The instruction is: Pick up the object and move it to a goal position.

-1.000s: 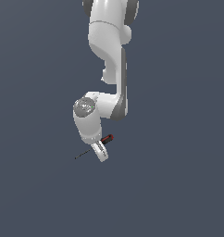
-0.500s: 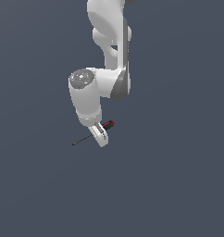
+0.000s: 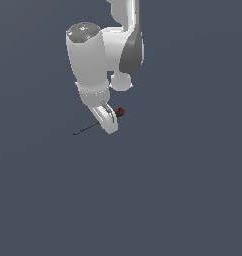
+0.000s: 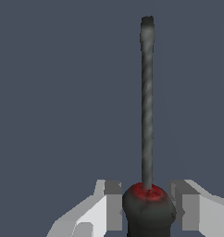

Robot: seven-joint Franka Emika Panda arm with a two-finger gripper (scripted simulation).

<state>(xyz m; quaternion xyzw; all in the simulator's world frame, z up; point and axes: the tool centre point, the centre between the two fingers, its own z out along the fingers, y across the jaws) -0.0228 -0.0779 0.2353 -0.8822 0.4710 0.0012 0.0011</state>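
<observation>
The object is a small screwdriver (image 3: 95,125) with a black handle, a red end cap and a thin dark shaft. In the exterior view it lies across my gripper (image 3: 109,122), its shaft poking toward that view's left and its red cap showing at the right. My gripper is shut on its handle. In the wrist view the black handle with its red collar (image 4: 148,208) sits squeezed between my two pale fingers (image 4: 109,203), and the shaft reaches straight away from the gripper (image 4: 148,206). The tool hangs in the air, touching nothing else.
The white arm (image 3: 100,55) rises above the gripper to the top of the exterior view. Behind and below it there is only a plain dark grey-blue background.
The arm has carried the screwdriver upward and slightly toward the exterior view's left over the last second. The grip on the handle is unchanged.
</observation>
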